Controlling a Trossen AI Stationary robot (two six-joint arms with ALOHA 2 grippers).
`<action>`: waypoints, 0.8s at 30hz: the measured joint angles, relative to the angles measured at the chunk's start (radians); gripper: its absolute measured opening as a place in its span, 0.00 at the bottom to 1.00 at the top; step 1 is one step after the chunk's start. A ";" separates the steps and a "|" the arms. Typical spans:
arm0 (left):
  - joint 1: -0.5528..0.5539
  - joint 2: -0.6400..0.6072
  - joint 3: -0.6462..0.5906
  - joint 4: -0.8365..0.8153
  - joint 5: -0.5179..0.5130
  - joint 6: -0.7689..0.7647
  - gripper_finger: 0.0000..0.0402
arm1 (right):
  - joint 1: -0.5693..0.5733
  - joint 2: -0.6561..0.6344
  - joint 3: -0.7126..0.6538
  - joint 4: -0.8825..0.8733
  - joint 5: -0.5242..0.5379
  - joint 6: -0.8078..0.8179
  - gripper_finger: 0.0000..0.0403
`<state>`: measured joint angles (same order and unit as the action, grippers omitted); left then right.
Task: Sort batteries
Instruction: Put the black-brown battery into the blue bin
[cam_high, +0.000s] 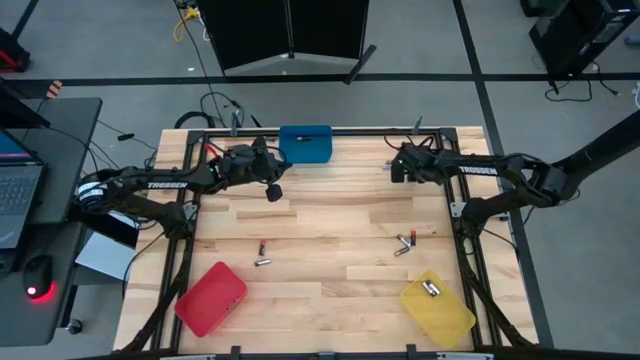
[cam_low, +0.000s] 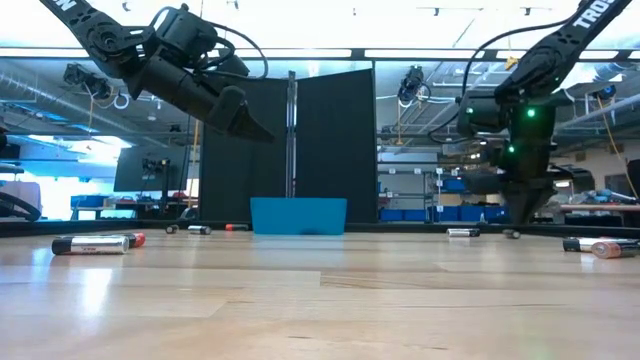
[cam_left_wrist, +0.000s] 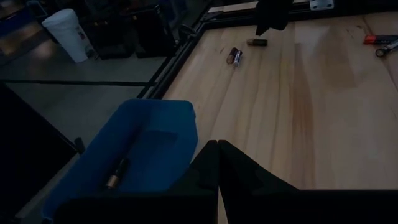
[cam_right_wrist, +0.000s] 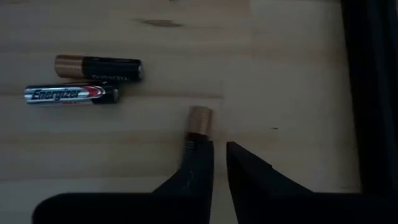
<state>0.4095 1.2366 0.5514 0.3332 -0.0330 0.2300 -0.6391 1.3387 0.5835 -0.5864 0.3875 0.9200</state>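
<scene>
On the pale wooden table (cam_high: 330, 215), batteries are lying scattered: small smooth cylinders, one black with a copper end (cam_right_wrist: 98, 68), one silvery with a red stripe (cam_right_wrist: 71, 94). The right gripper (cam_right_wrist: 219, 155), slightly parted, is hovering over a third (cam_right_wrist: 199, 121) (gripping nothing). The left gripper (cam_left_wrist: 217, 158), closed and empty, is hanging beside the blue plastic bin (cam_left_wrist: 149, 149) holding one battery (cam_left_wrist: 116, 173).

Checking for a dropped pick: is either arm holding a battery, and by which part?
Neither. Left gripper is shut and empty; right gripper stands slightly parted beside a copper-tipped battery, not clamping it.
</scene>
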 joint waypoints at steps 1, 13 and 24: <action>0.000 0.000 0.000 0.001 0.000 0.000 0.03 | 0.000 0.001 0.000 0.009 -0.015 0.001 0.17; 0.000 0.000 0.000 -0.004 0.000 -0.002 0.03 | 0.075 0.001 0.000 0.156 -0.092 0.045 0.41; 0.000 0.000 0.000 -0.002 -0.001 -0.003 0.03 | 0.150 0.041 0.001 0.220 0.014 0.160 0.46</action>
<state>0.4094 1.2366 0.5514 0.3309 -0.0336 0.2273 -0.4892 1.3792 0.5842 -0.3663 0.4020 1.0802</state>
